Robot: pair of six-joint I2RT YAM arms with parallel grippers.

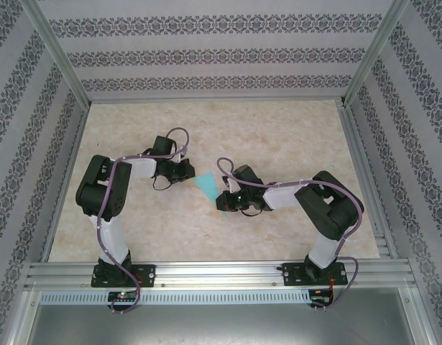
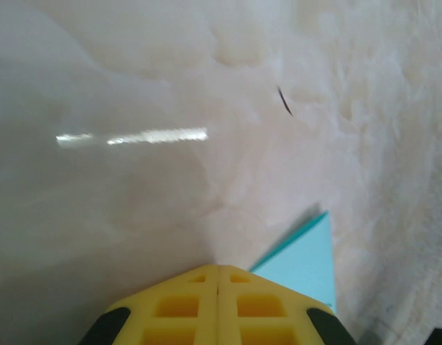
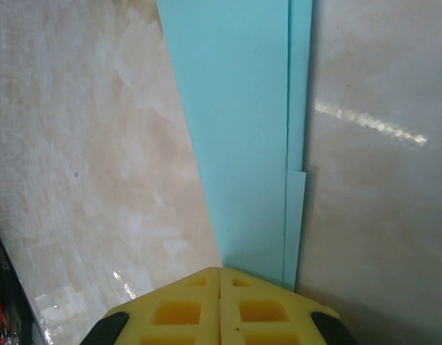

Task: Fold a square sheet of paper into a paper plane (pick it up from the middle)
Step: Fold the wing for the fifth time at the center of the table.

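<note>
Blue paper (image 3: pixel 235 144) is folded into a long pointy shape w/ layered edges, btw left pincer (image 2: pixel 218 277) & right pincer (image 3: pixel 220 277), both clenched.

Paper plane (image 3: pixel 242 144) looks matt; table (image 3: pixel 77 144) looks glossy.

Paper plane (image 1: pixel 206 185) on table (image 1: pixel 292 136), between left hand (image 1: pixel 191 173) and right hand (image 1: pixel 224 199).

Bright, even overhead light floods the marbled surface (image 1: pixel 292 136); glare streaks (image 2: pixel 134 135) gleam at nine o'clock in the left wrist view, two o'clock in the right; shadows are faint.
</note>
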